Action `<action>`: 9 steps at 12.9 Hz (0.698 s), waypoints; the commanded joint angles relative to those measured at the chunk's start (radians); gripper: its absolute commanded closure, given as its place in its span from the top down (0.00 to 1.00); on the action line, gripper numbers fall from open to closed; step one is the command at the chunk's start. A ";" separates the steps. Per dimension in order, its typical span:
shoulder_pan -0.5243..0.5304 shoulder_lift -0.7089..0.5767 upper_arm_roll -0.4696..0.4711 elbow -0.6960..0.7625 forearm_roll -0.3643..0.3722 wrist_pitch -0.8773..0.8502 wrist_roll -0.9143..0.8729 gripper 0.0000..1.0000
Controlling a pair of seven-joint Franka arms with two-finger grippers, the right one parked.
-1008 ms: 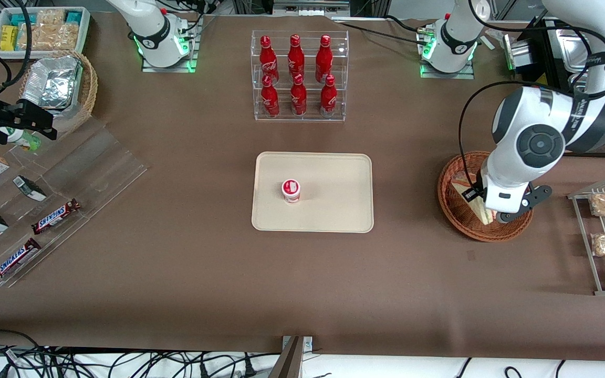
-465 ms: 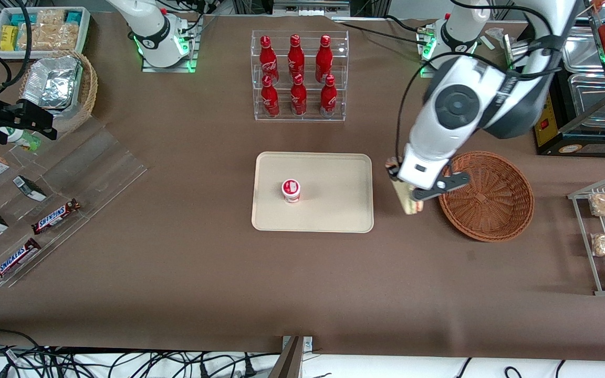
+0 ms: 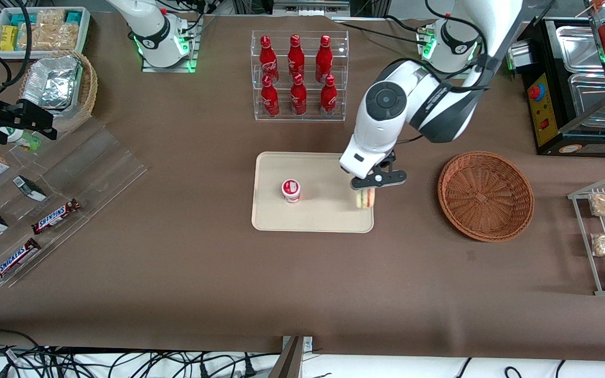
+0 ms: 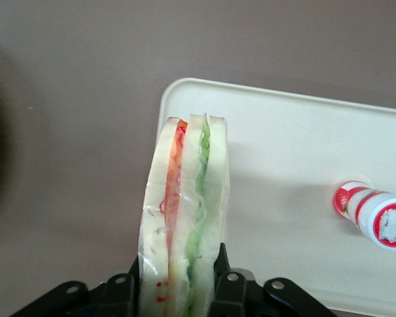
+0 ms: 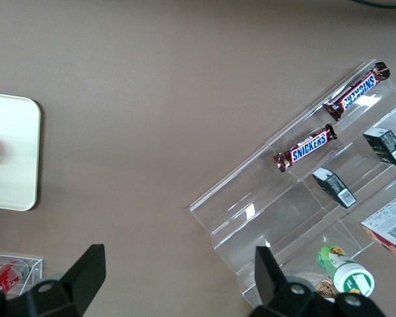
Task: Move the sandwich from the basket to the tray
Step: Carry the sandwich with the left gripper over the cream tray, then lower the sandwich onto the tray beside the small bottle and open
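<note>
Counter (image 3: 187, 262): brown surface carrying the tray, basket and cup.
Tray (image 3: 323, 218): cream rectangle at mid-counter, the landmark for all positions here.
Basket (image 3: 485, 195): round, reddish-brown wicker, beside the tray toward the working arm's end, apart from it.
Gripper (image 3: 365, 191): above the tray's edge that faces the basket; fingers (image 4: 221, 264) clamped on the sandwich's two bread faces.
Sandwich (image 4: 185, 224): held over that tray edge, standing on edge; long axis runs out from the fingers, filling layers showing.
Cup (image 3: 291, 190): small, white-and-red, upright on the tray near its middle.
</note>
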 commanded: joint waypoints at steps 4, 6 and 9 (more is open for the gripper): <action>-0.073 0.087 0.004 0.022 0.071 0.034 -0.015 0.41; -0.098 0.108 0.004 0.020 0.073 0.062 -0.043 0.41; -0.121 0.139 0.004 0.020 0.148 0.083 -0.103 0.41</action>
